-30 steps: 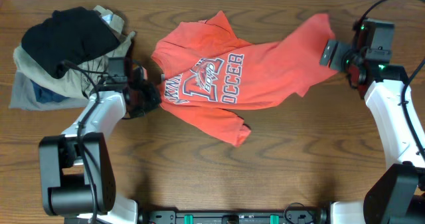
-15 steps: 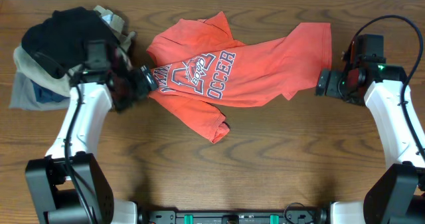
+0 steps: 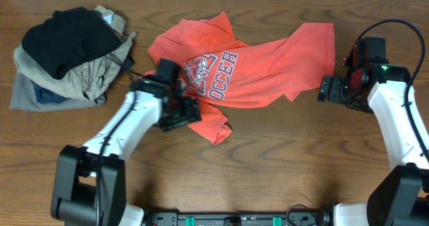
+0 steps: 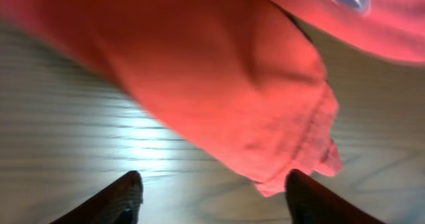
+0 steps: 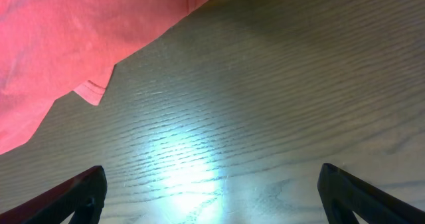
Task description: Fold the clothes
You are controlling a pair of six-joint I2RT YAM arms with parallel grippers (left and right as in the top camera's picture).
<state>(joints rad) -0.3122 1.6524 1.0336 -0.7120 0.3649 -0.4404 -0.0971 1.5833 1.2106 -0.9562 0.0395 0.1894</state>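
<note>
1. Starting overhead: the red-orange T-shirt (image 3: 258,72) lies crumpled, print up, from the centre of the wooden table (image 3: 281,159) toward 1 o'clock. One bunched sleeve (image 3: 216,127) trails out at the shirt's 7 o'clock. The left gripper (image 3: 184,112) sits over the shirt's 8 o'clock edge, beside that sleeve. The right gripper (image 3: 326,89) hangs just off the cloth at 3 o'clock. A heap of black and khaki clothes (image 3: 67,55) rests apart at 10 o'clock of the table. No fold is made, so I judge the step to be laying the shirt flat.

2. Left wrist view: the fingers (image 4: 129,192) are spread with nothing between them. The sleeve's hem (image 4: 292,144) lies to the right at 3 to 4 o'clock, with bare wood beneath the tips. The next move probably calls for reaching right, pinching that hem and drawing it outward.

3. Right wrist view: the fingers (image 5: 83,187) are spread wide over bare table. The shirt's edge (image 5: 73,51) fills the 10 to 11 o'clock corner. This arm would need to advance toward it to hold the far side taut.
</note>
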